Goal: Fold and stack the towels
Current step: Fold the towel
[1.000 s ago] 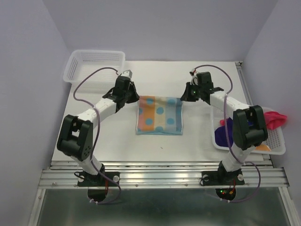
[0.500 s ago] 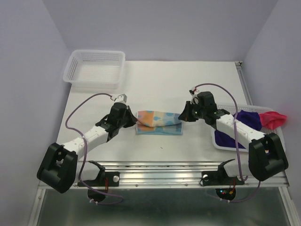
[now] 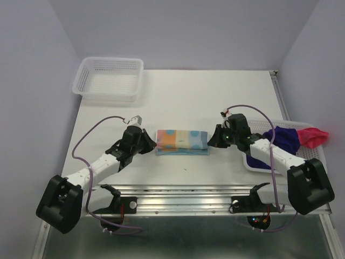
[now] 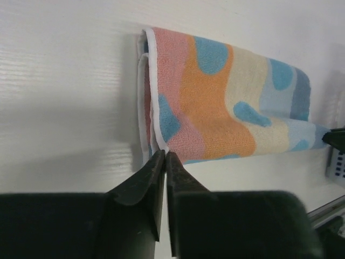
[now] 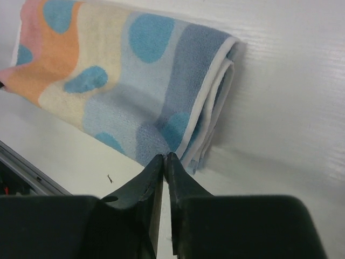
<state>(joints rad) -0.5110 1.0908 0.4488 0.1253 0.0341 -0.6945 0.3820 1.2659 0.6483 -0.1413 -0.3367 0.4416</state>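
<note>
One patterned towel (image 3: 181, 141) in light blue, orange and white lies folded in half as a narrow band at the table's middle. My left gripper (image 3: 152, 145) is opening at its near left corner, with the tips at the white hem in the left wrist view (image 4: 164, 156). My right gripper (image 3: 211, 141) is starting to open at its near right corner (image 5: 166, 157). The towel shows in both wrist views (image 4: 226, 108) (image 5: 124, 86). A deep purple towel (image 3: 283, 137) and a pink-red towel (image 3: 314, 136) lie on the right basket. No second patterned towel is in view.
A white mesh basket (image 3: 109, 79) stands at the back left with nothing showing in it. The right mesh basket (image 3: 253, 167) sits at the table's right edge, partly under my right arm. A metal rail runs along the near edge.
Both grippers have come toward the near side holding the towel's far edge, folding it in half over itself. The purple towel has stayed in place on the right basket.
</note>
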